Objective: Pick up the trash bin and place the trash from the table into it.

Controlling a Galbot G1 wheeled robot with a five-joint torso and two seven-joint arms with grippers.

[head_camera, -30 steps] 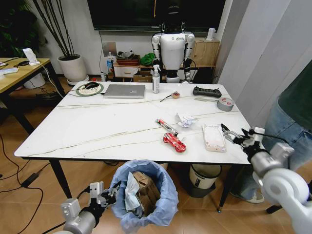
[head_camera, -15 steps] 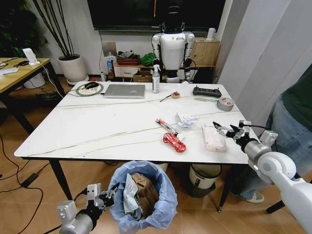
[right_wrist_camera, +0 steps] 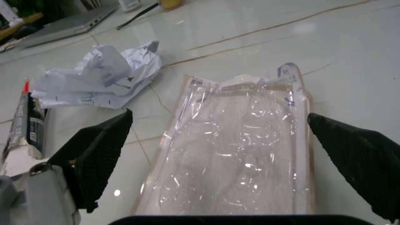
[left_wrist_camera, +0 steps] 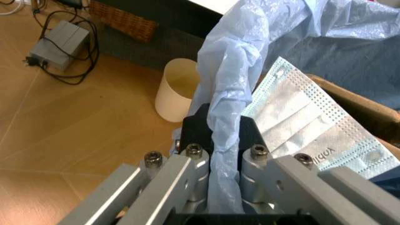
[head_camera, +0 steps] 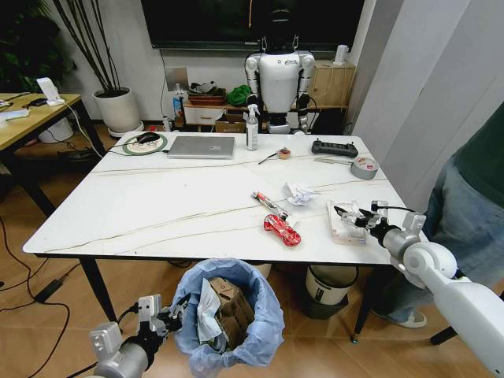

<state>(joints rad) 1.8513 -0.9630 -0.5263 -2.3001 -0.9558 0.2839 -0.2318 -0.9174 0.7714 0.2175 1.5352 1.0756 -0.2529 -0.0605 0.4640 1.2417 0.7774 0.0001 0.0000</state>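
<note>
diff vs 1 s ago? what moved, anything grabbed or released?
The right gripper moved in from the table's right edge to straddle the clear plastic package, jaws open, nothing grabbed. The left gripper stays clamped on the trash bin's blue bag. Red wrapper and crumpled paper unmoved.

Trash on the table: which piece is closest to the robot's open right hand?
The clear plastic package, lying between the right end effector's open fingers. The crumpled paper and red wrapper lie farther off.

You get bright even room light, soft glare on table (head_camera: 173, 205), right wrist view fingertips (right_wrist_camera: 100, 154) blurry, edges bent
</note>
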